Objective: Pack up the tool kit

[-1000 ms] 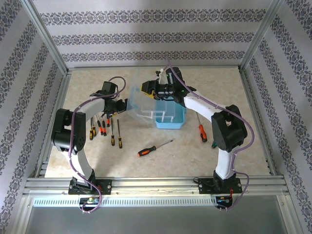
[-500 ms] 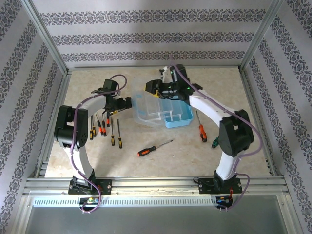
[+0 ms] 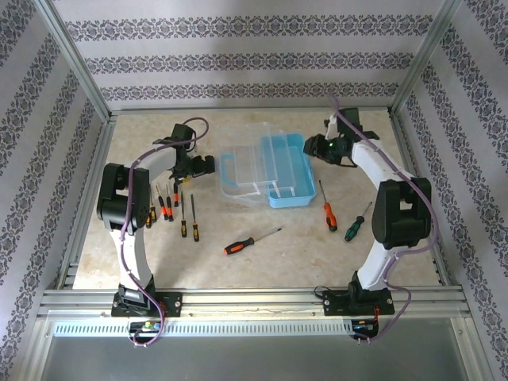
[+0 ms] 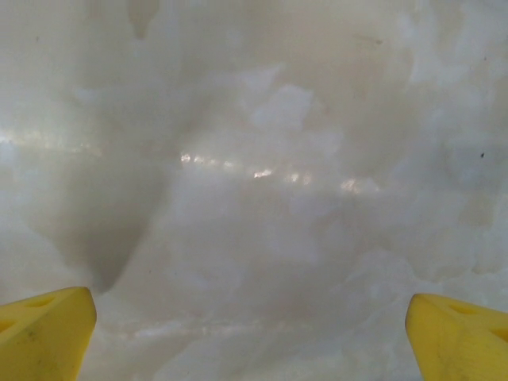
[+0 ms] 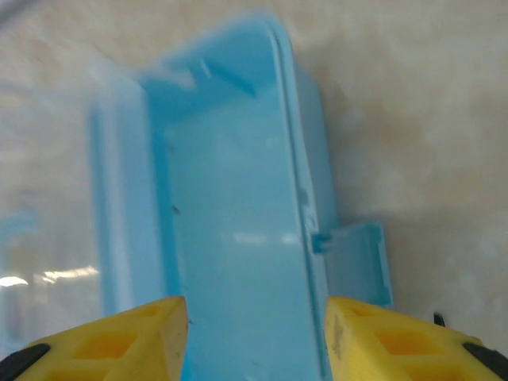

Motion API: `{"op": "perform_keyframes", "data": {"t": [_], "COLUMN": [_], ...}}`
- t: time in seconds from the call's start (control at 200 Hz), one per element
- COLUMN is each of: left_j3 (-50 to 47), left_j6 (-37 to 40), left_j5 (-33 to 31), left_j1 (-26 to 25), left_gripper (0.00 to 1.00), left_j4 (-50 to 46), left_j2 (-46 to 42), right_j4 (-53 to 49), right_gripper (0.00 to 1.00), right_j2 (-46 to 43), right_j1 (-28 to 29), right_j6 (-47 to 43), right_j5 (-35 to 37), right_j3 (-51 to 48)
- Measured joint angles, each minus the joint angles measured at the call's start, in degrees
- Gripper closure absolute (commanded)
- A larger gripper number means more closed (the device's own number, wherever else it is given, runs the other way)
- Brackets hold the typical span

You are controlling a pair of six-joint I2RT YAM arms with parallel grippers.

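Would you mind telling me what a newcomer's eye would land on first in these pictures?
The open blue tool case stands out at the middle of the table, its clear lid lying open on its left. A row of small screwdrivers lies further left, and a lone red-handled screwdriver lies in front of the case.

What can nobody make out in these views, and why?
Top view: screwdrivers beside the left arm, too small to tell tip types.
Top view: blue case compartments, too small to tell contents.
Right wrist view: blue case blurred, near end cut by bottom edge.
Left wrist view: fingers cut by bottom edge.
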Motion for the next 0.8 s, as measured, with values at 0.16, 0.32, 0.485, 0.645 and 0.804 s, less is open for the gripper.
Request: {"op": "perform_keyframes", "data": {"t": [0.16, 0.32, 0.485, 0.645, 0.804], "left_j3": [3.0, 5.6, 11.4, 18.3, 21.2], "left_j6": [0.8, 1.4, 2.4, 3.1, 3.2], "left_j5": [-0.5, -1.3, -2.8, -5.6, -8.0], "left_j1": [0.2, 0.3, 0.9, 1.4, 1.7], "left_gripper": [0.0, 0.0, 0.0, 0.0, 0.0], "left_j4": [-1.3, -3.4, -7.3, -10.9, -11.7], "left_j2": [1.9, 4.0, 7.5, 11.1, 12.3], "right_j4": [0.7, 2.4, 4.9, 7.8, 9.6], "right_gripper": [0.54, 0.59, 0.66, 0.69, 0.72], "right_j2": [1.8, 1.8, 1.0, -1.2, -1.9], "right_j1": [1.9, 3.5, 5.4, 7.1, 8.3], "right_j6": [-1.3, -1.2, 0.4, 3.8, 6.3], "right_j5": [3.2, 5.1, 8.5, 10.9, 12.4], "right_j3": [-2.7, -5.9, -8.3, -11.7, -13.5]}}
